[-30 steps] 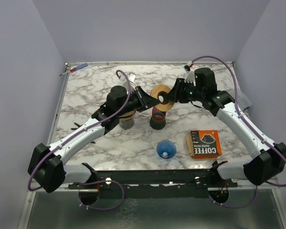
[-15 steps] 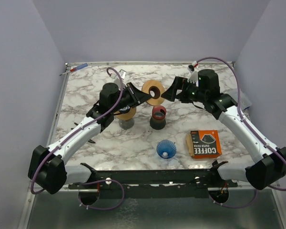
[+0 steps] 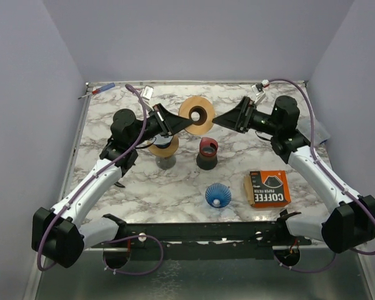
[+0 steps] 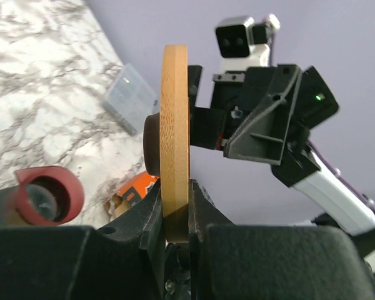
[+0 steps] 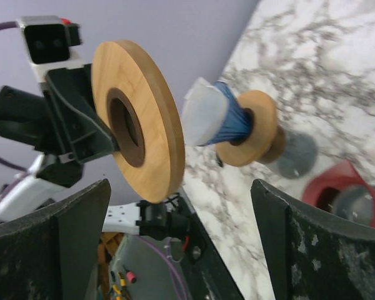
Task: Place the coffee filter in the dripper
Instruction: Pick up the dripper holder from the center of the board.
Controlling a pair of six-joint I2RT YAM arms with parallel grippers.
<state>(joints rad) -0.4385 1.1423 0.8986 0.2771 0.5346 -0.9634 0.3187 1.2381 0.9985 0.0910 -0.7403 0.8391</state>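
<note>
My left gripper (image 3: 174, 122) is shut on the left edge of a wooden ring (image 3: 197, 117) and holds it upright in the air over the back of the table; the ring (image 4: 174, 131) stands edge-on between the jaws of that gripper (image 4: 175, 212). My right gripper (image 3: 228, 119) hangs open just right of the ring, not touching it. The ring (image 5: 137, 119) faces my open right gripper (image 5: 180, 187). A blue ribbed dripper (image 5: 228, 119) with a white filter (image 5: 200, 112) in its mouth sits in a second wooden ring on a glass stand (image 3: 165, 150). Another blue dripper (image 3: 217, 195) lies near the front.
An orange coffee filter box (image 3: 267, 188) lies at the front right. A red and black cup (image 3: 207, 153) stands mid-table beside the glass stand. A red and blue pen (image 3: 99, 90) lies at the back left corner. Purple walls close in the table.
My right gripper has opened and let go of the wooden ring. My left arm has carried the ring back and to the left, higher above the table.
</note>
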